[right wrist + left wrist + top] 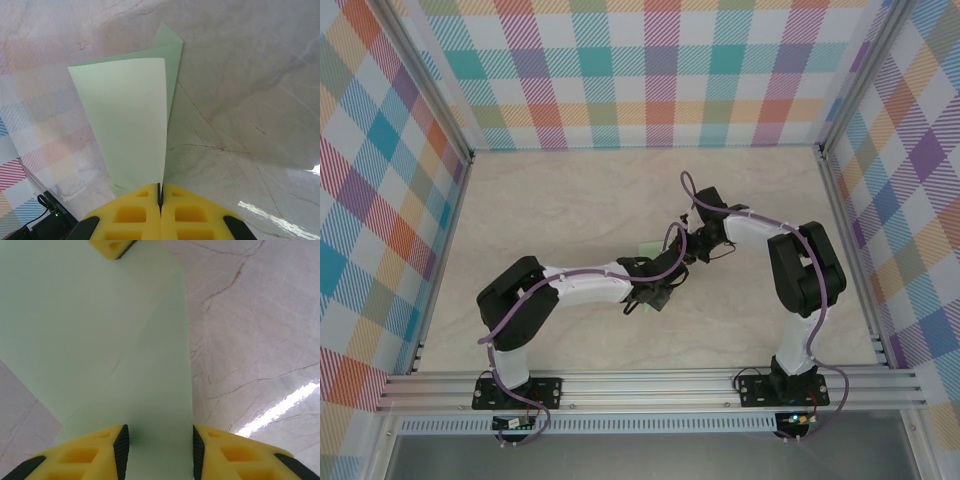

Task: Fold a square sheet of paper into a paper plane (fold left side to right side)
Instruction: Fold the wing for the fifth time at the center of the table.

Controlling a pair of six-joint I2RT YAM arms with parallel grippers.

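Folded green paper sheet [130, 120] over the marble table [250, 100], mid-workspace, I see one edge pinched in the right gripper [160, 192], jaws fully closed, left gripper [160, 445] straddling another edge, jaws part open, not clamping.

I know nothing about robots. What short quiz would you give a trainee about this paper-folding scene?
1. True or false: the right gripper is shut on the green paper.
2. The left gripper's jaws stand: A) pressed together; B) apart, with paper showing in the gap; C) closed round a pencil.
3. Fill in: the fingers of both grippers are coloured ____.
Key: 1 true; 2 B; 3 yellow.
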